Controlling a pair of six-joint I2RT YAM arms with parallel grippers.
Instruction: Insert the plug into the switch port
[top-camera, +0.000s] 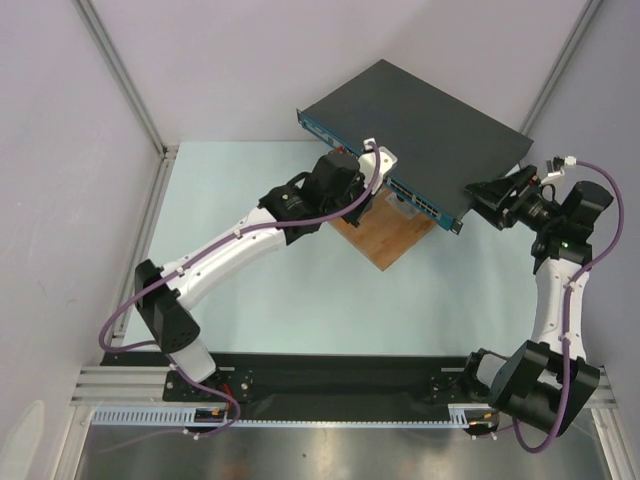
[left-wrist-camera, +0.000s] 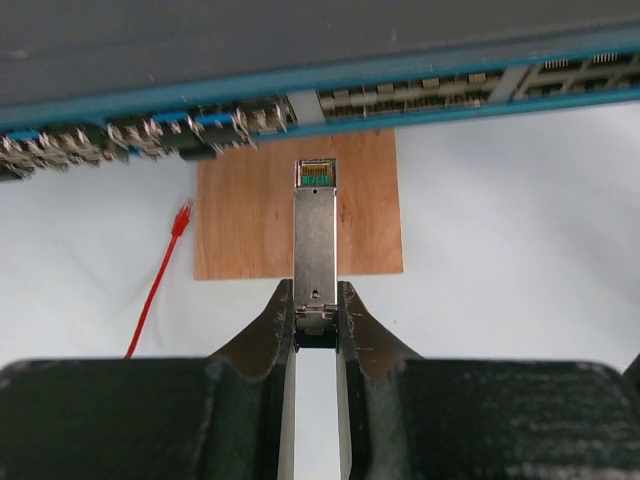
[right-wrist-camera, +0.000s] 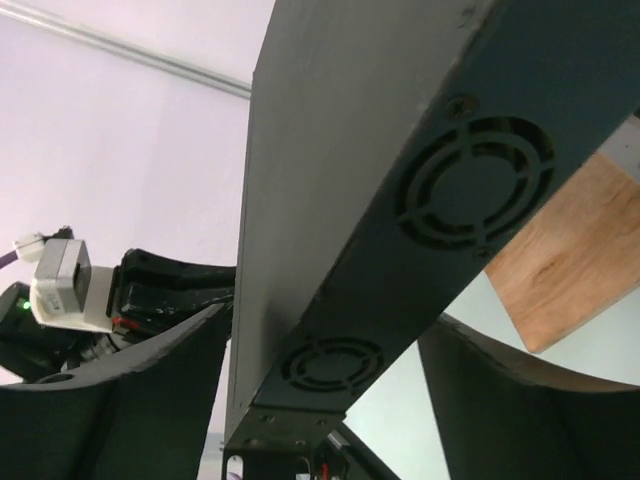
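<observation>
Left wrist, switch (left-wrist-camera: 300, 45) cropped, left tool (left-wrist-camera: 316, 305) gripping plug (left-wrist-camera: 315, 235)

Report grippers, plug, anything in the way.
Left gripper shut on plug, tip short of switch ports. Right gripper open, straddling switch end. Path clear; red cable aside.

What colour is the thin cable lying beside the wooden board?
The cable is red; it shows best in the left wrist view.
</observation>
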